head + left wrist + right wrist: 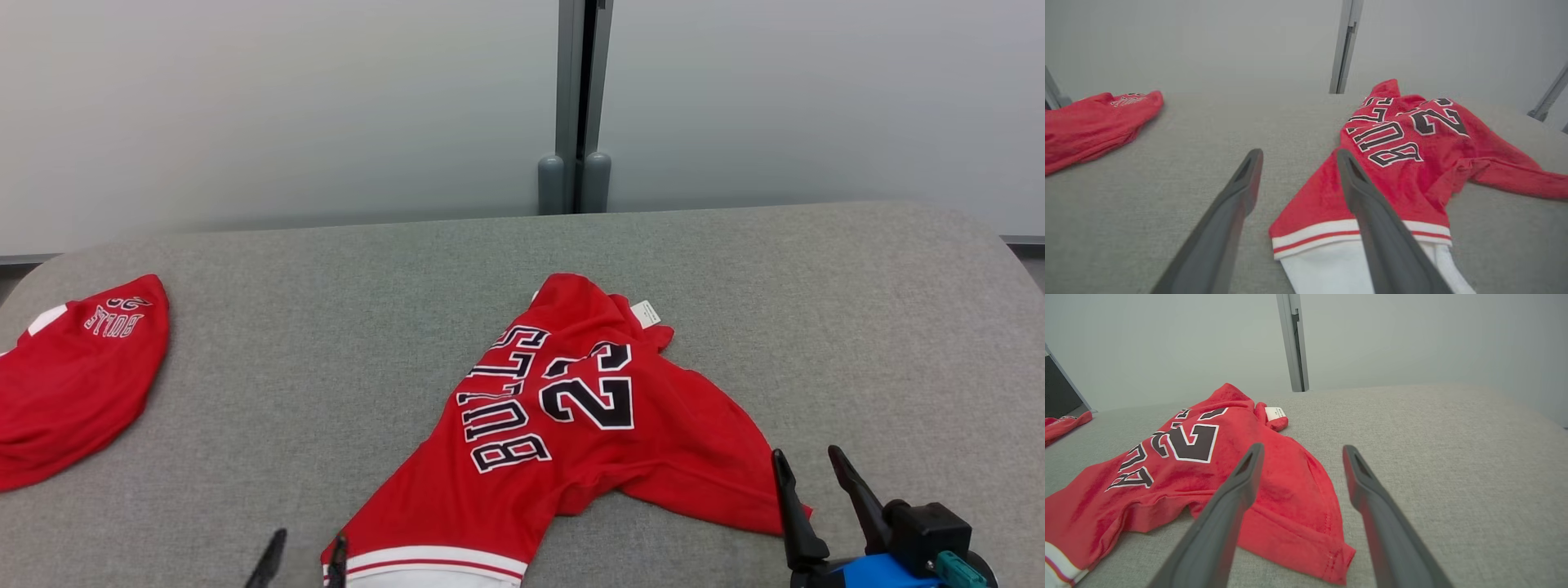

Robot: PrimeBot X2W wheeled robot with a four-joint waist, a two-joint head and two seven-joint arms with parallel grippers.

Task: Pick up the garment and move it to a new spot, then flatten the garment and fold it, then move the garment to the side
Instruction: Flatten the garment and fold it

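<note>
Head view high, looking down on table (343, 327), wrist views low, close, facing forward, sharing garment (1412, 188).

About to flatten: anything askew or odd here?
The red jersey lies rumpled and skewed on the grey table, white label sticking out at its far end. A second red garment sits bunched at the left edge.

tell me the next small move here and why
Probably move the left gripper left, still open, away from the striped hem's corner: the jersey lies rumpled on the table, not yet flat, and this gripper's open jaws straddle that corner, holding nothing. The right gripper, also open, sits by the sleeve.
</note>
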